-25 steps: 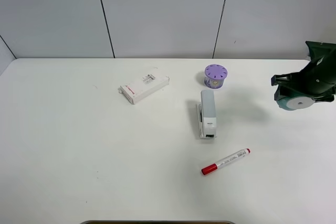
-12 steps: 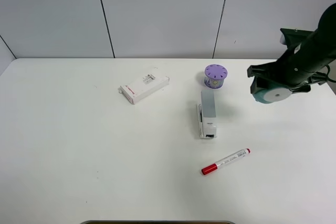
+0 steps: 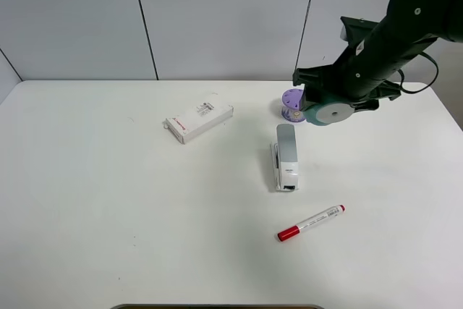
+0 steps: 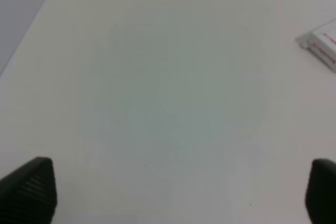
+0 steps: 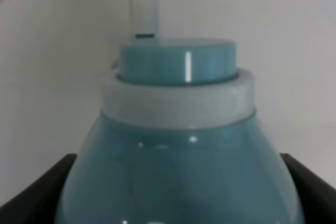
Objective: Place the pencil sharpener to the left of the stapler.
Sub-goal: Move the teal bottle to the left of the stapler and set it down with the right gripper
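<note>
The right pincer (image 3: pixel 323 104), partly closed, holds the one pencil sharpener (image 3: pixel 333 112); one stapler (image 3: pixel 286 155) lies near, below-left of it, one purple container (image 3: pixel 291 103) apparently beside it.

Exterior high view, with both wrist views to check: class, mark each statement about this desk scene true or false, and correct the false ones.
1. The right gripper holds the pencil sharpener. True.
2. The marker lies nearer the camera than the stapler. True.
3. The stapler lies left of the white box. False: it lies to the right of the white box.
4. The left gripper grips the marker. False: the left gripper has its fingers wide apart, holding nothing.
5. The pencil sharpener stands left of the stapler. False: it is in the right gripper, right of the stapler, by the purple container.
</note>
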`<state>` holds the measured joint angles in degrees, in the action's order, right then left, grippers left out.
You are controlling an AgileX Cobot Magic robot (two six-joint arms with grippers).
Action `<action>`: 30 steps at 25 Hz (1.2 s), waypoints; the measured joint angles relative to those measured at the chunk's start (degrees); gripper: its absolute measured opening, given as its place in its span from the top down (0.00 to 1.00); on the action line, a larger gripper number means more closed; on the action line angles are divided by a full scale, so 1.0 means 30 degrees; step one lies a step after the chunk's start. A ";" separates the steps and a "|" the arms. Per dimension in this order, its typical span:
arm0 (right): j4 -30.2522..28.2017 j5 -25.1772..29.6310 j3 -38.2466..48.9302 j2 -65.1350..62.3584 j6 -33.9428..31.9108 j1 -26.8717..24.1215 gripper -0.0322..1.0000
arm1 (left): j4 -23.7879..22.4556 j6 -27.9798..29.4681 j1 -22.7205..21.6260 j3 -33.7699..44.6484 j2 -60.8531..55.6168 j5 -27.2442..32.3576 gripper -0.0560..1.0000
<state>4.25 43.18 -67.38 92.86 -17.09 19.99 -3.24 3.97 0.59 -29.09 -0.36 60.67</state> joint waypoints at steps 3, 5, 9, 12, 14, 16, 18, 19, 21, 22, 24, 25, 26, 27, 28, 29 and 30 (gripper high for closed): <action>0.0000 0.0059 -0.0938 0.0871 -0.0414 0.0881 0.31 | 0.0000 0.0000 0.0000 0.0000 0.0000 0.0000 0.05; 0.0000 0.0059 -0.1568 0.1559 -0.0656 0.1501 0.31 | 0.0000 0.0000 0.0000 0.0000 0.0000 0.0000 0.05; 0.0000 0.0038 -0.2681 0.2923 -0.0837 0.2576 0.31 | 0.0000 0.0000 0.0000 0.0000 0.0000 0.0000 0.05; 0.0000 0.0002 -0.3446 0.3886 -0.1233 0.3295 0.31 | 0.0000 0.0000 0.0000 0.0000 0.0000 0.0000 0.05; 0.0000 -0.0075 -0.3933 0.4453 -0.1519 0.3725 0.31 | 0.0000 0.0000 0.0000 0.0000 0.0000 0.0000 0.05; 0.0000 -0.0079 -0.4348 0.5002 -0.1757 0.4133 0.31 | 0.0000 0.0000 0.0000 0.0000 0.0000 0.0000 0.05; 0.0000 -0.0097 -0.4737 0.5470 -0.2079 0.4461 0.31 | 0.0000 0.0000 0.0000 0.0000 0.0000 0.0000 0.05; 0.0000 -0.0137 -0.4900 0.5704 -0.2317 0.4628 0.31 | 0.0000 0.0000 0.0000 0.0000 0.0000 0.0000 0.05; 0.0000 -0.0422 -0.5015 0.6066 -0.3071 0.4926 0.31 | 0.0000 0.0000 0.0000 0.0000 0.0000 0.0000 0.05; 0.0000 -0.0588 -0.5015 0.6258 -0.3406 0.5081 0.31 | 0.0000 0.0000 0.0000 0.0000 0.0000 0.0000 0.05; 0.0000 -0.0802 -0.5038 0.6590 -0.3901 0.5369 0.31 | 0.0000 0.0000 0.0000 0.0000 0.0000 0.0000 0.05; 0.0000 -0.0850 -0.5038 0.6722 -0.4069 0.5489 0.31 | 0.0000 0.0000 0.0000 0.0000 0.0000 0.0000 0.05; 0.0000 -0.0920 -0.5038 0.6921 -0.4196 0.5604 0.31 | 0.0000 0.0000 0.0000 0.0000 0.0000 0.0000 0.05; -0.0039 -0.0988 -0.5038 0.7084 -0.4239 0.5724 0.31 | 0.0000 0.0000 0.0000 0.0000 0.0000 0.0000 0.05; -0.0039 -0.1048 -0.5038 0.7244 -0.4274 0.5783 0.31 | 0.0000 0.0000 0.0000 0.0000 0.0000 0.0000 0.05; -0.0103 -0.1095 -0.5038 0.7387 -0.4371 0.5845 0.31 | 0.0000 0.0000 0.0000 0.0000 0.0000 0.0000 0.05; -0.0172 -0.1108 -0.5038 0.7523 -0.4511 0.5903 0.31 | 0.0000 0.0000 0.0000 0.0000 0.0000 0.0000 0.05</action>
<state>3.73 39.86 -82.50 115.43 -30.62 37.70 -3.24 3.97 0.59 -29.09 -0.36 60.67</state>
